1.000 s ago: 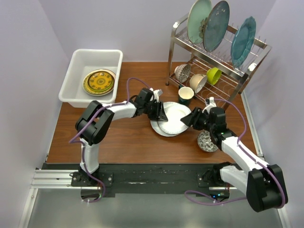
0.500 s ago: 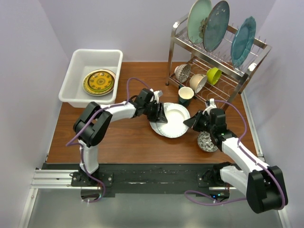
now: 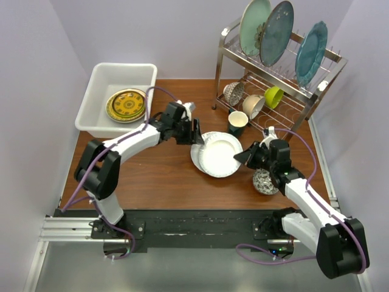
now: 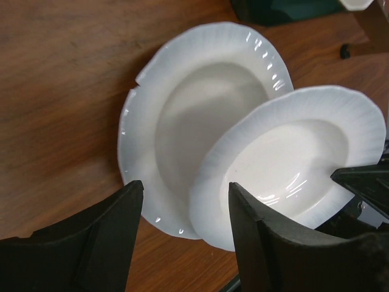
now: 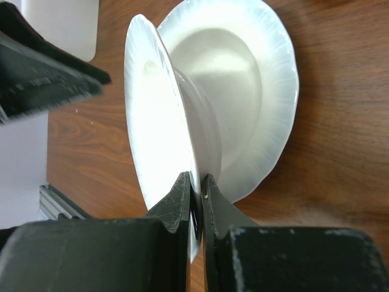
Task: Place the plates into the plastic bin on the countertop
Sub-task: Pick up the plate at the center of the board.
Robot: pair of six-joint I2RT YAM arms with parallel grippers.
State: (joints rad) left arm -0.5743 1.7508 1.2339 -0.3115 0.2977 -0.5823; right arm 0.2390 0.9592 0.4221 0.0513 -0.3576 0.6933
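readable text: none in any of the three views
upper white plate [image 4: 292, 152]: plain glaze and a fluted rim, no lettering or maker's mark on the face that shows
lower white plate [image 4: 200, 109]: likewise plain, no mark showing
patterned yellow plate [image 3: 126, 105] in the plastic bin [image 3: 121, 76]: ringed ornament only, too small to make out any letters
dark cup [image 3: 237, 122] on the counter [image 3: 164, 182]: no label can be made out
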